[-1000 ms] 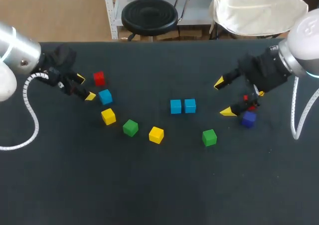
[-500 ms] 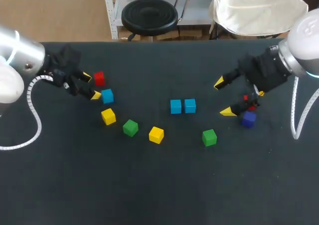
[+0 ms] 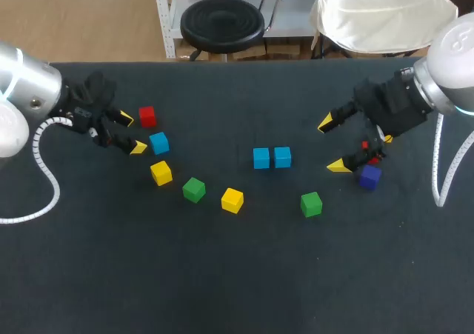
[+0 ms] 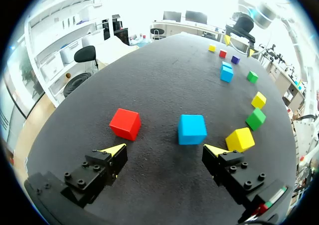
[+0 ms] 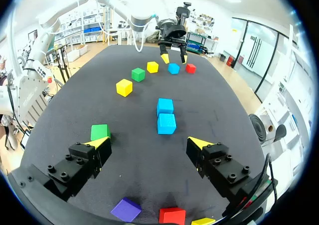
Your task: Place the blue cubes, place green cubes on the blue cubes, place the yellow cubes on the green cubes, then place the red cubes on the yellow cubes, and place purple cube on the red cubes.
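Two blue cubes sit side by side mid-table, ahead of my right gripper in its wrist view. That right gripper is open and empty. A purple cube and a partly hidden red cube lie beneath its wrist. My left gripper is open at the left, with a red cube and a third blue cube just ahead of its fingertips, untouched. Yellow cubes and green cubes lie in an arc nearer the front.
In the right wrist view another yellow cube peeks out under the wrist beside the red cube. The black table has open space across its front half.
My left gripper edged right toward the red and blue cubes, then settled slightly back and turned; the blue cube there shifted very slightly. The right arm has stayed still.
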